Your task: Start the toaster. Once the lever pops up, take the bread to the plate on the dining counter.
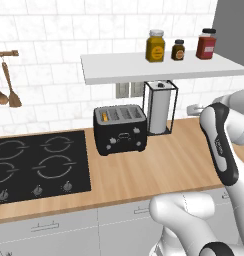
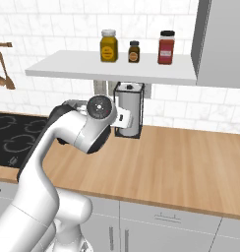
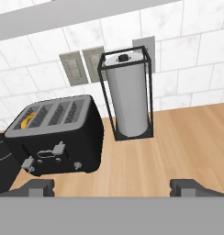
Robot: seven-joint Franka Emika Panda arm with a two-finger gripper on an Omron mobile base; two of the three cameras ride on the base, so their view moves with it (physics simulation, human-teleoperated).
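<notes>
While my arm hangs folded above the wooden table (image 1: 159, 170), my pincer (image 3: 114, 187) looks down on the toaster (image 3: 56, 135), its two dark fingertips (image 3: 40, 187) set wide apart with nothing between them. The black four-slot toaster (image 1: 120, 129) stands on the table against the white tiled wall, just right of the black cooktop (image 1: 39, 165) and just left of the paper towel roll (image 1: 160, 107) in its black wire frame. The bread (image 3: 29, 120) sits in the toaster's leftmost slot, showing as a small orange-gold patch sunk down among the grey slots; from the left base view the same slice (image 1: 104, 116) glows at the toaster's left end. Grey knobs and a lever (image 3: 58, 149) mark the toaster's front face. Behind it, two pale wall outlets (image 3: 84, 64) are set in the tiles. A white shelf (image 1: 159, 67) runs over the appliance, carrying a yellow jar (image 1: 155, 46), a small dark jar (image 1: 178, 50) and a red jar (image 1: 206, 44). Wooden spoons (image 1: 6, 87) hang from a rail at the far left of the wall. My pincer is well apart from the toaster, touching nothing.
</notes>
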